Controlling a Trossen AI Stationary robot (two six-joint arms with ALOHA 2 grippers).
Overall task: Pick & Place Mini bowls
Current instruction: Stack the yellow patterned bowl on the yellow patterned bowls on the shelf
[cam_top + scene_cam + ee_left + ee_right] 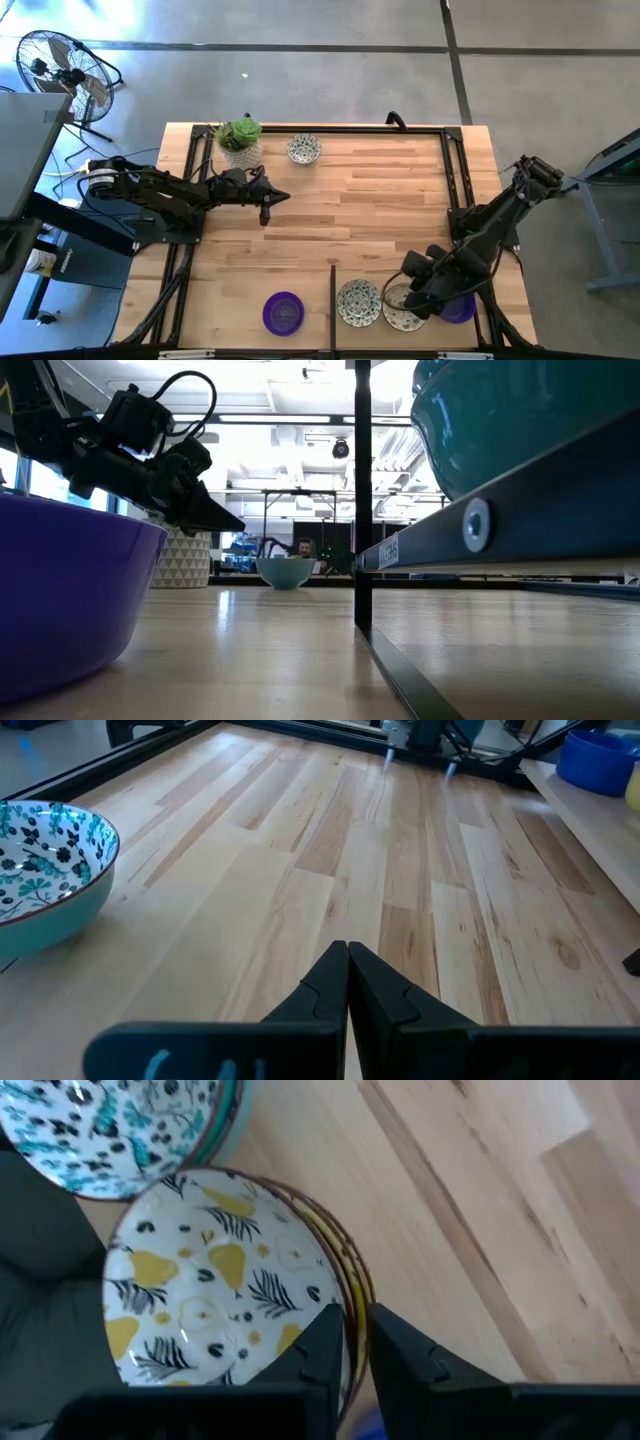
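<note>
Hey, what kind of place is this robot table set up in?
Probably a lab or open workshop: bare concrete floor with taped lines, a standing fan beside the table, and rows of ceiling lights over workstations behind.

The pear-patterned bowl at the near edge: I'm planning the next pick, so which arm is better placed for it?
The right. Its end effector hangs directly over the pear bowl's rim, fingers straddling it. The left end effector is shut, far across the table near the plant.

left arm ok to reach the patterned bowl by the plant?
Probably yes. The left gripper, fingers shut, hangs over bare wood close to the patterned bowl beside the plant pot; nothing lies between.
</note>
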